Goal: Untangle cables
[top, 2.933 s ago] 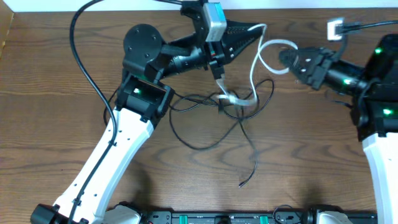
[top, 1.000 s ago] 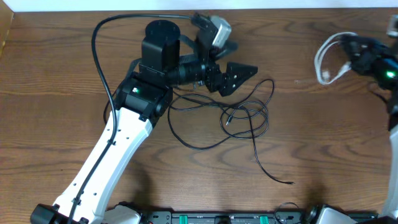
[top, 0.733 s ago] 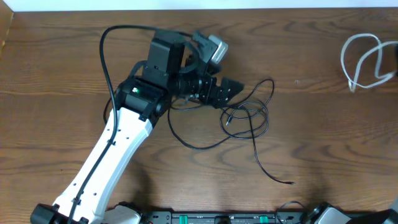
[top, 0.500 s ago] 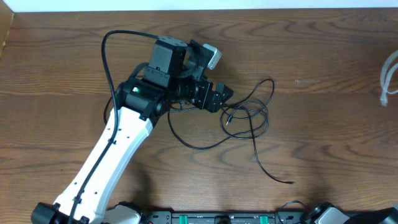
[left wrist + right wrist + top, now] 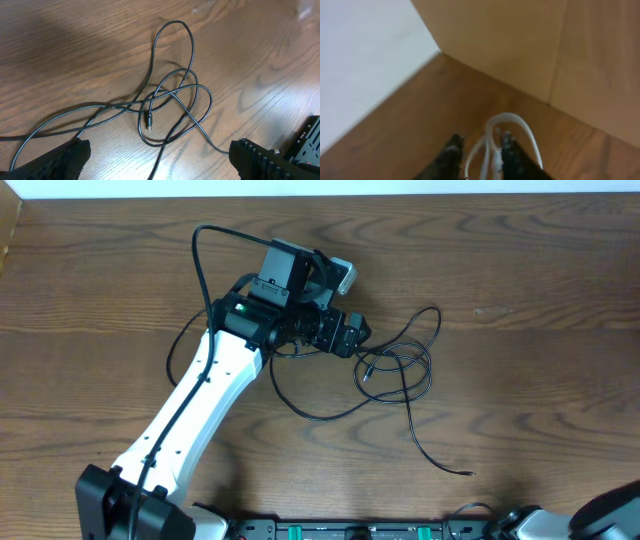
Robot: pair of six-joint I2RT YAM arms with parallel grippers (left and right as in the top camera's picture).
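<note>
Cables apart: black cable (image 5: 148,120) on the desk (image 5: 540,410), white cable (image 5: 510,116) at the right hand (image 5: 480,137).
Left hand (image 5: 160,160) hangs spread wide over the black loops; the white cable runs between the right hand's fingers, grip impossible to tell.

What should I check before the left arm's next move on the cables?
1. Left gripper open and empty: ok, jaws wide, nothing between them.
2. Black cable within reach of it: ok, the loops lie right below in the left wrist view.
3. Black cable uncrossed: not ok, its strands cross each other in several places.
4. Plug reachable: ok, it lies bare inside the loops.
5. White cable clear of the black one: ok, it shows only in the right wrist view, none by the black loops.
6. Right gripper hold on the white cable: cannot tell, blurred; the cable runs between its fingers.
</note>
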